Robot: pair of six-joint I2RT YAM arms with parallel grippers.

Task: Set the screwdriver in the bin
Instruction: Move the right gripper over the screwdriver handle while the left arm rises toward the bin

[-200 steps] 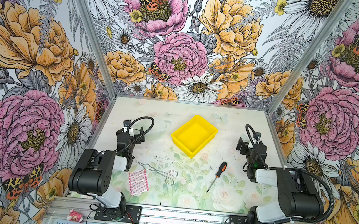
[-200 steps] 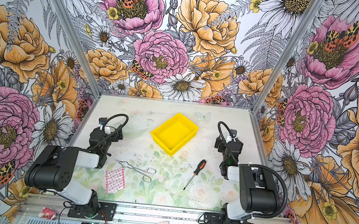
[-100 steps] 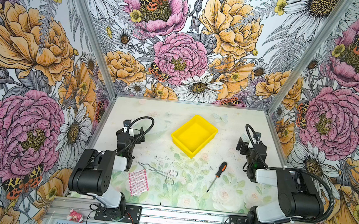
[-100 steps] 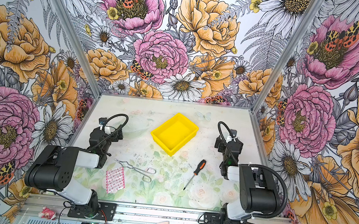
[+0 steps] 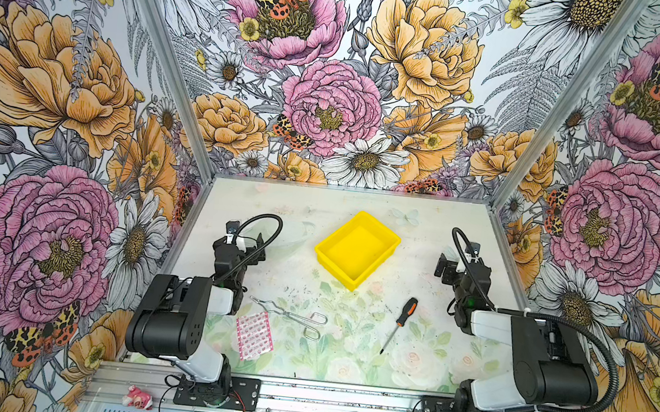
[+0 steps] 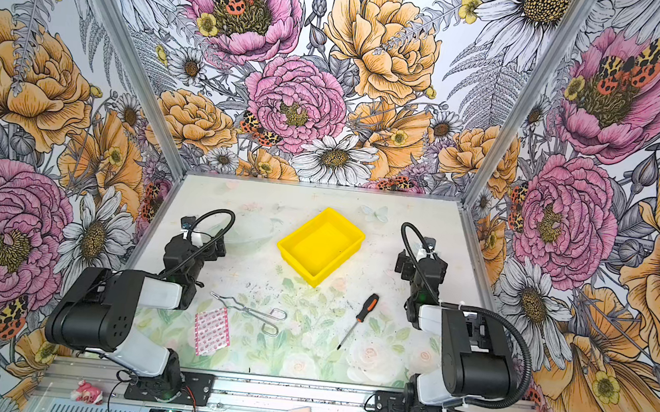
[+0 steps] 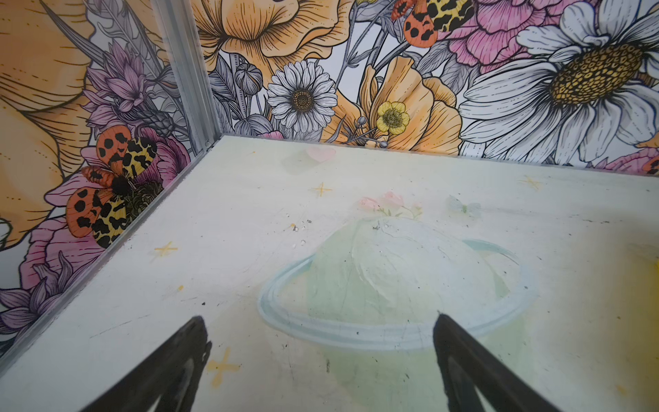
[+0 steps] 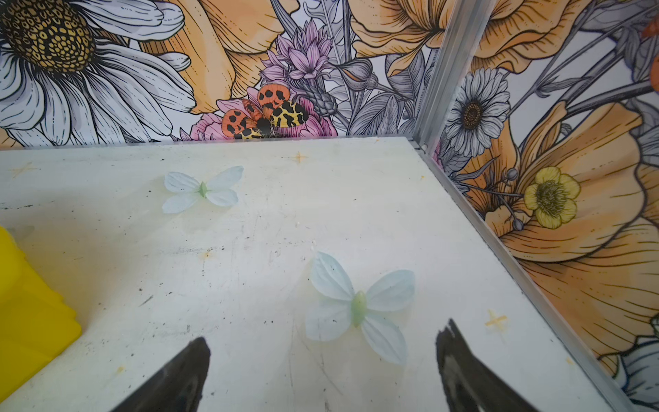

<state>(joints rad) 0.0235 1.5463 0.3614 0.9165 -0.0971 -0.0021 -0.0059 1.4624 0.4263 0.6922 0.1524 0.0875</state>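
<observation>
Orange-and-black-handled slim screwdriver [image 5: 400, 324] lies diagonally on tabletop [image 5: 421, 350], handle toward yellow plastic bin [image 5: 357, 249], nearer the wide-open, empty right claw [image 8: 321, 356].

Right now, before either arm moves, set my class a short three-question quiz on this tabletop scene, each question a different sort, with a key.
1. True or false: the screwdriver lies inside the bin.
2. Which claw is nearer the screwdriver? A) left claw B) right claw
3. Fill in: the wire tongs lie beside a pink patterned ____.

Key: 1 false, it lies on the table in front of the bin; 2 B; 3 packet.
</observation>
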